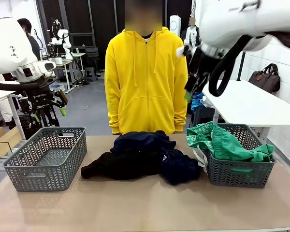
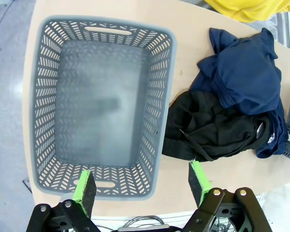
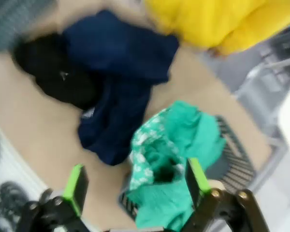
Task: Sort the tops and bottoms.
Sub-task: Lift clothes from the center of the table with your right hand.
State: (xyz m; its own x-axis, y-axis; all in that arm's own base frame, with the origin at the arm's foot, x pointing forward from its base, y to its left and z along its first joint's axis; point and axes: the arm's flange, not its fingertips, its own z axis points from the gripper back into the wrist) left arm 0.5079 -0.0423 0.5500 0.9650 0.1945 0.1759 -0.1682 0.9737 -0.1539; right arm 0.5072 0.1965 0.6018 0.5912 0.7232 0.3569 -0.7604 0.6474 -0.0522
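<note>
tan surface with two baskets and a heap of dark cloth

the pale tan surface [image 1: 145,208] fills the lower half of the front view. a grey lattice basket [image 1: 48,166] stands on it at centre left and a second grey basket [image 1: 237,173] at centre right, well apart. between them, mid-frame, lies a crumpled heap of dark garments [image 1: 140,157]: a navy piece [image 1: 137,141] toward the top, and a black piece [image 1: 113,166] spreading left, just beside the left basket's wall.
</note>
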